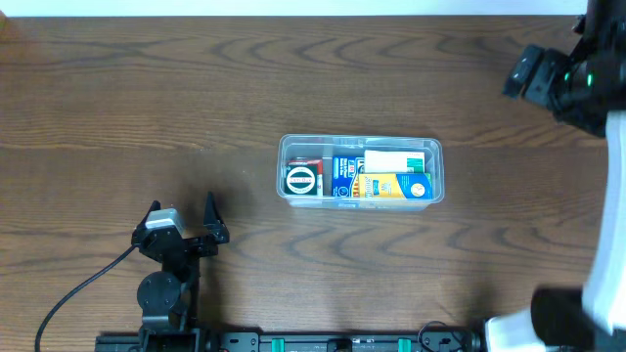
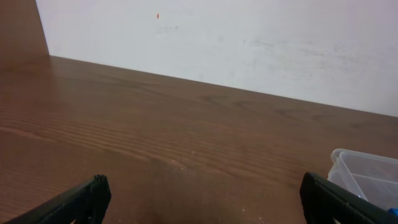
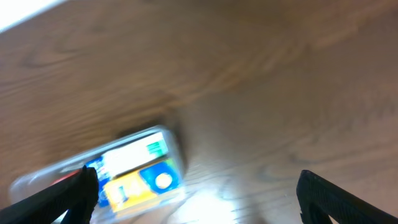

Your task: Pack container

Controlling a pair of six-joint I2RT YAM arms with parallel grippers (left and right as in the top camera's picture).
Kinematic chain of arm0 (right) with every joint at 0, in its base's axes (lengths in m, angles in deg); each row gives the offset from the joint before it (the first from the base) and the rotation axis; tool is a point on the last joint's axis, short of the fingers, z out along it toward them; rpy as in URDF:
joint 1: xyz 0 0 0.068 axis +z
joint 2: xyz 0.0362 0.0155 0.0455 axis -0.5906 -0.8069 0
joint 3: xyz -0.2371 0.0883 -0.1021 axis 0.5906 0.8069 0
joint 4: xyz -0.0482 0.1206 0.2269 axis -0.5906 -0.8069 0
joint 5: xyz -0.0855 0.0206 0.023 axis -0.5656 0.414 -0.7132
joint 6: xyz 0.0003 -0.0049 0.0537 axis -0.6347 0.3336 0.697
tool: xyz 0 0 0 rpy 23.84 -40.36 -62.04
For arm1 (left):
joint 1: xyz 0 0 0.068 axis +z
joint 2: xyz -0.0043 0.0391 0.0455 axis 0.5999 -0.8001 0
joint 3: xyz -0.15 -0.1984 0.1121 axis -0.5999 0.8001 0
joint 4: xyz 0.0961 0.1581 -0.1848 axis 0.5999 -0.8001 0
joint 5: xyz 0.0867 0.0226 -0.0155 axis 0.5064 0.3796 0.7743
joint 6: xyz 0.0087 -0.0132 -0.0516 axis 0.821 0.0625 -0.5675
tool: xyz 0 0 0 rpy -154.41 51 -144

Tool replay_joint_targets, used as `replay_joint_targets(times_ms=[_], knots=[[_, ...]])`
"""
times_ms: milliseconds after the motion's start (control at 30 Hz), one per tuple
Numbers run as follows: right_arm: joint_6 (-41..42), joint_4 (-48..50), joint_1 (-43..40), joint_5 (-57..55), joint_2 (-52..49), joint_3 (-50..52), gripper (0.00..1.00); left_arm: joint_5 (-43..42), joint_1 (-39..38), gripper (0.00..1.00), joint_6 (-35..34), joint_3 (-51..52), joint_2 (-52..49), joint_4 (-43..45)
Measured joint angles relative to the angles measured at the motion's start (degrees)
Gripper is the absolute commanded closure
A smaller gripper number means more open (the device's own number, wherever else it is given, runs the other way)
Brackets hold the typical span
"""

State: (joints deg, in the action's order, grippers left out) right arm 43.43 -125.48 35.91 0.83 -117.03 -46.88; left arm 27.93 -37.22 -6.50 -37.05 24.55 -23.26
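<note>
Container (image 1: 360, 140): clear tub, sat mid-bench (image 1: 147, 88), long side left-right, well apart from both arms.
Contents: blue box (image 1: 342, 176), yellow box (image 1: 396, 186) and white box (image 1: 396, 159) lay inside; round black-and-white item (image 1: 300, 180) at the tub's left end.
Left end effector (image 1: 183, 213): fingers wide apart, empty, near the front edge, left of the tub.
Right end effector (image 3: 196, 186): fingers spread, nothing held; wrist view was blurred.

"Where's the clear plastic rectangular container (image 1: 284, 172)?"
"Mid brown wooden table (image 1: 147, 98), slightly right."
"Inside?"
"Round black-and-white item (image 1: 301, 180) at the left end, blue cardboard box (image 1: 343, 177) beside it. At the right, white cardboard box (image 1: 399, 159) far, yellow cardboard box (image 1: 396, 187) near."
</note>
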Motion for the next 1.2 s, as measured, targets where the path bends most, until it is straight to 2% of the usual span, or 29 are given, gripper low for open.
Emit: replay_joint_targets(times_ms=[133, 267, 433, 667, 867, 1033, 1200], knots=[[-1.5, 2.2, 6.4, -2.5, 7.8, 1.8, 0.01, 0.0, 0.0, 0.02, 0.0, 0.0, 0.0, 0.0], [-2.4, 7.1, 9.7, -4.5, 16.1, 9.2, 0.01, 0.0, 0.0, 0.02, 0.0, 0.0, 0.0, 0.0], [-3.9, 25.5, 9.8, -5.8, 28.5, 27.0, 0.01, 0.0, 0.0, 0.02, 0.2, -0.1, 0.0, -0.2], [-13.9, 53.2, 9.7, -1.2, 47.7, 55.1, 0.01, 0.0, 0.0, 0.02, 0.2, -0.2, 0.0, -0.4], [-17.6, 72.5, 7.8, 2.0, 64.1, 77.0, 0.01, 0.0, 0.0, 0.02, 0.2, -0.2, 0.0, -0.5], [-18.5, 82.1, 7.3, 3.1, 74.6, 91.8, 0.01, 0.0, 0.0, 0.02, 0.2, -0.2, 0.0, -0.4], [-18.6, 87.9, 7.1, 4.5, 81.5, 101.9, 0.01, 0.0, 0.0, 0.02, 0.2, -0.2, 0.0, -0.4]])
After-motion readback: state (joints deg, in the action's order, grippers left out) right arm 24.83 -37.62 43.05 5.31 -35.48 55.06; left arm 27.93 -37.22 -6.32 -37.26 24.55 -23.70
